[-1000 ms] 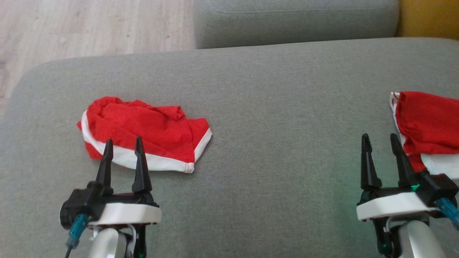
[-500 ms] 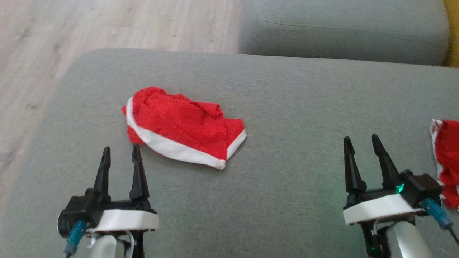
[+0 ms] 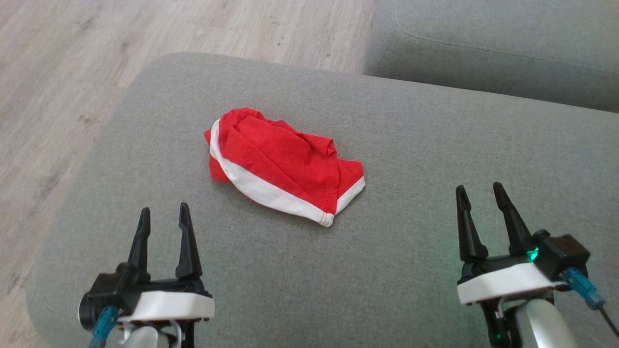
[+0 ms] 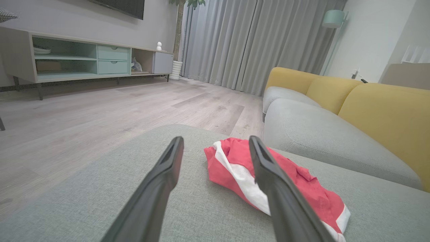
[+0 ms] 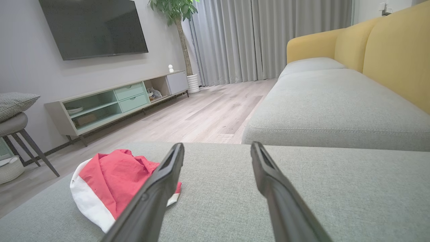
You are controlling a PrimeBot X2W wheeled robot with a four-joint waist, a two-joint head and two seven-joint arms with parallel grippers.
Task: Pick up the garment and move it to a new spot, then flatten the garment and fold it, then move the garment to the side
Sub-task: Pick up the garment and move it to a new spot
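A grey sofa seat [image 3: 435, 145] is carrying a crumpled red-and-white garment [image 3: 280, 164], lying nearer its far left corner. The left claw [image 3: 164, 209] and right claw [image 3: 479, 187] are hovering empty, fingers parted, by the front edge. Reaching for the white hem is looking like the surest pick-up.

Grey sofa seat [image 3: 435, 145], wooden floor [image 3: 145, 29], wall television [image 5: 94, 27], low media cabinet [image 5: 114, 101], grey curtains [image 5: 268, 37]

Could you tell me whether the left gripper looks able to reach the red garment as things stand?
Probably yes: the left gripper is open, and the garment lies a little ahead and to its right on the grey cushion, with only bare cushion between them.
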